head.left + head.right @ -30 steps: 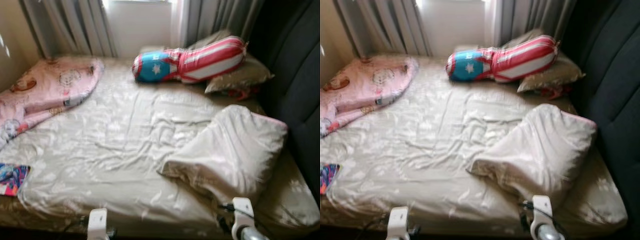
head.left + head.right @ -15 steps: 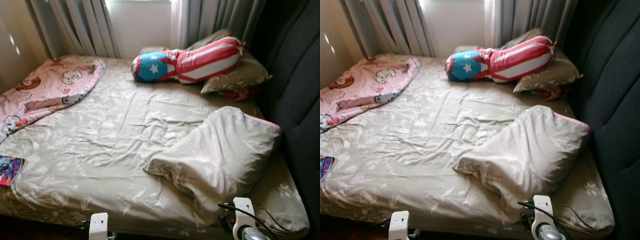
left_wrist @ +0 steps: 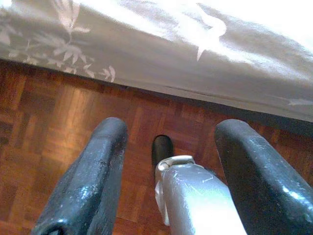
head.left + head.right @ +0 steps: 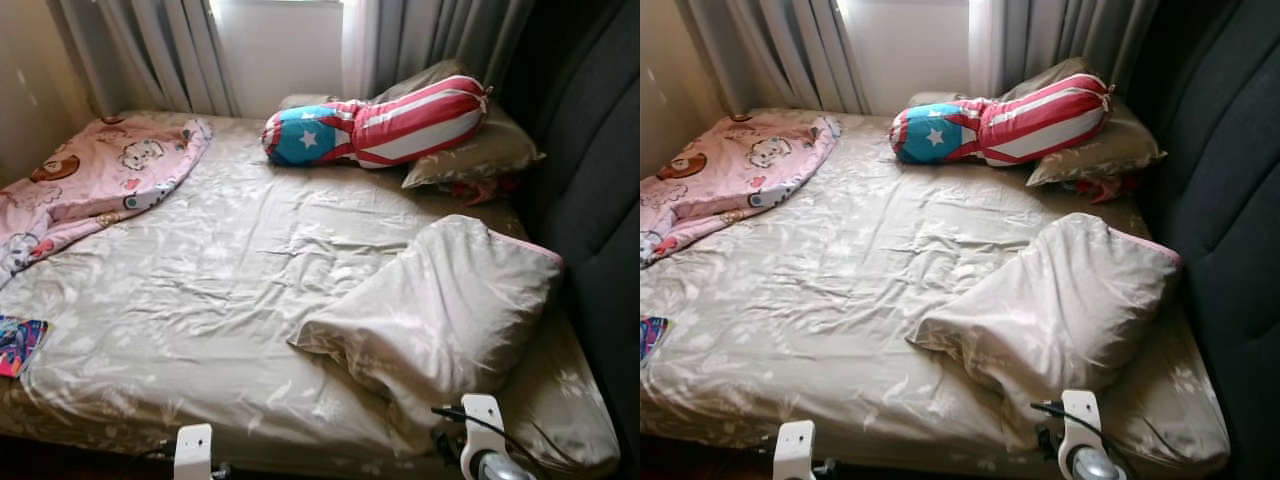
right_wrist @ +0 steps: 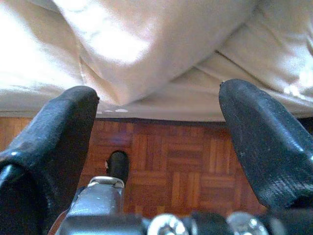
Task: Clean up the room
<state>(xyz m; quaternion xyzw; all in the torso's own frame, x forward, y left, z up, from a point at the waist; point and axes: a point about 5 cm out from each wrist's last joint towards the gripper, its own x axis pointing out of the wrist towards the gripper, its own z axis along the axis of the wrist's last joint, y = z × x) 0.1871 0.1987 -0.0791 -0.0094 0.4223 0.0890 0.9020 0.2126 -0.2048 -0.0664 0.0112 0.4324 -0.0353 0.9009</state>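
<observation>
Where the beige sheet (image 4: 230, 290) lies rumpled, a crumpled beige pillow (image 4: 440, 310), both pincers (image 3: 166, 166) (image 5: 156, 147) spread apart, empty.

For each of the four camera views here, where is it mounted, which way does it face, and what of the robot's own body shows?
Left eye view: on the head, looking forward and down at the beige leaf-print bed sheet; wrist tops at the lower edge.
Right eye view: same head, same bed with the red-white-blue striped bolster.
Left wrist view: along the open left gripper, down at the wooden parquet floor.
Right wrist view: along the open right gripper, towards the rumpled beige pillow.
Both wrist views share floor and sheet edge.
</observation>
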